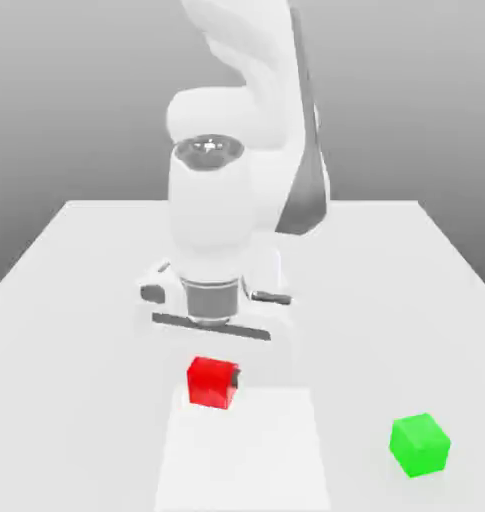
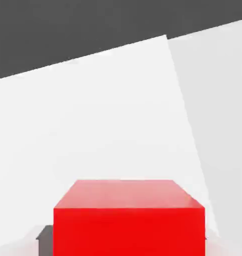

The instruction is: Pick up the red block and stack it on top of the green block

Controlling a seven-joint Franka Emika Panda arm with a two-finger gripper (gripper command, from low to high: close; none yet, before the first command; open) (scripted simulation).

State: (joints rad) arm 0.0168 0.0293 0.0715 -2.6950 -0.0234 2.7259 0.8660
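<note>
In the exterior view, the pincer (image 1: 214, 382) is closing on the red cube (image 1: 212, 385), gripping it by two opposite side faces. The cube is sitting beneath the hand, by the far edge of a pale rectangular patch (image 1: 246, 455) on the counter (image 1: 61, 330); whether it is touching the surface or hanging just above, I cannot tell. The green cube (image 1: 420, 445) is resting well apart, nearer the camera and towards the exterior view's right, its top face lying bare for the stack.

In the hand view, the red cube is showing a broad flat face and straight edges, with a dark fingertip (image 2: 45, 241) pressing against one side. It is probably behaving as a light, stiff block, neither squashing nor breaking under a firm squeeze. Its plain matte sides are likely giving decent friction, though an off-centre hold would be inviting a twist. Those parallel sides are offering the best grip, leaving the underside free for setting down.
</note>
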